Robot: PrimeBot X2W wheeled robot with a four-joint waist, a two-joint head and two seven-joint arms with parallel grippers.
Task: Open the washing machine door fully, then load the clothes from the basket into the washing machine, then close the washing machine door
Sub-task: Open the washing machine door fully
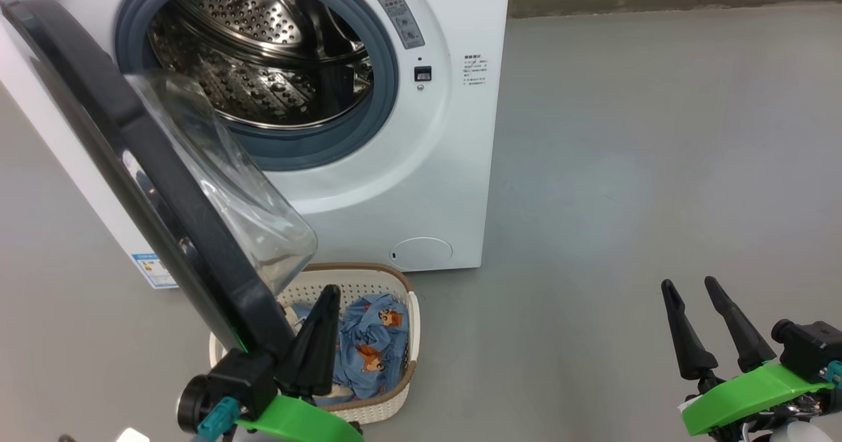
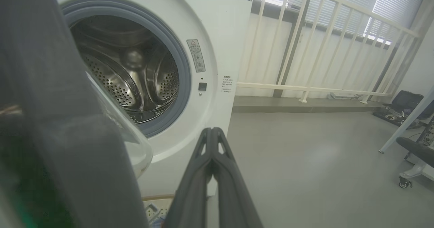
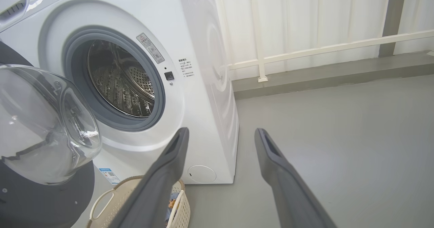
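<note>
Head view, with both wrist views. We see the washing machine (image 1: 421, 185) standing on the grey floor (image 1: 625, 198), its steel drum (image 1: 263, 54) exposed inside the grey rubber ring (image 1: 385, 67). The washing machine door (image 1: 141, 179) is swung out on the machine's left side, with its clear glass bowl (image 1: 250, 192) turned toward the opening. The basket (image 1: 411, 337) sits on the floor just in front of the machine, partly under the door's lower edge. The clothes (image 1: 371, 343), light blue with orange-brown bears, lie heaped inside it.

The left gripper (image 1: 331, 294) hangs above the basket, just beside the lower edge of the door frame, with its jaws pressed together and nothing between them. We cannot tell whether it touches the frame. The right gripper (image 1: 689, 285) hovers over bare floor, well apart from the machine and the basket. Its jaws are spread and hold nothing. In the left wrist view a white railing (image 2: 305, 44) runs behind the machine.
</note>
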